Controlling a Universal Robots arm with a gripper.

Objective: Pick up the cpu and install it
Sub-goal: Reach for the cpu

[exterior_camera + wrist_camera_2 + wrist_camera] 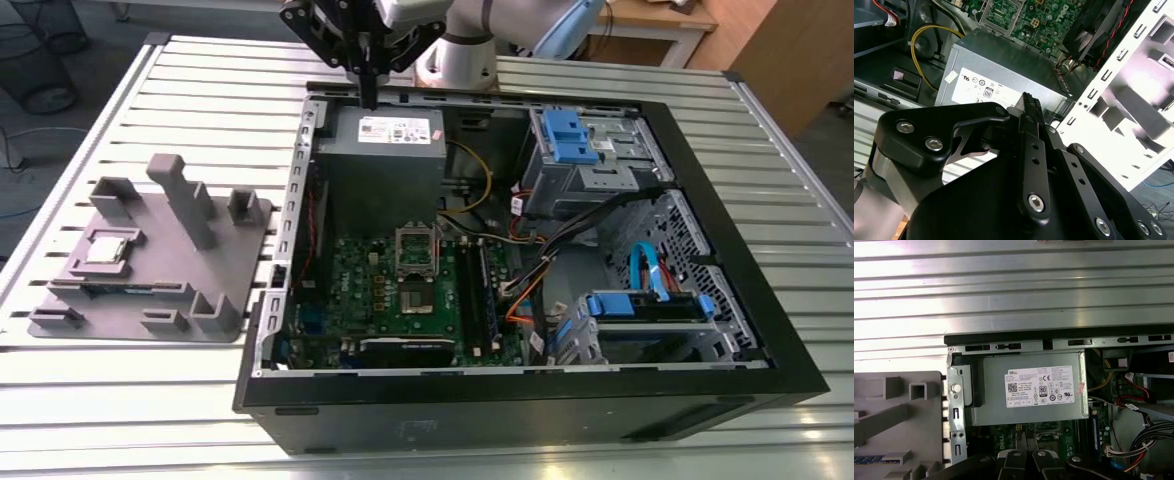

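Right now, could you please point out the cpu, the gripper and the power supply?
cpu point(108, 248): exterior view, on its silver top.
gripper point(367, 99): exterior view, at its fingertips.
power supply point(384, 165): exterior view, on its grey casing.

Pale arm point(470, 45), black gripper point(367, 98) straight down (fingers point(1030, 115) together, empty)

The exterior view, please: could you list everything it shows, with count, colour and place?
cpu: one, silver-grey, on the fixture.
fixture: one, grey, on the table, exterior view's left.
computer case: one, black, open, centre.
power supply: one, grey, inside the case.
motherboard: one, green, inside the case.
drive brackets: two, blue, inside the case, exterior view's right.
table: one, silver, slatted, under everything.
gripper: one, black, shut, by the power supply.
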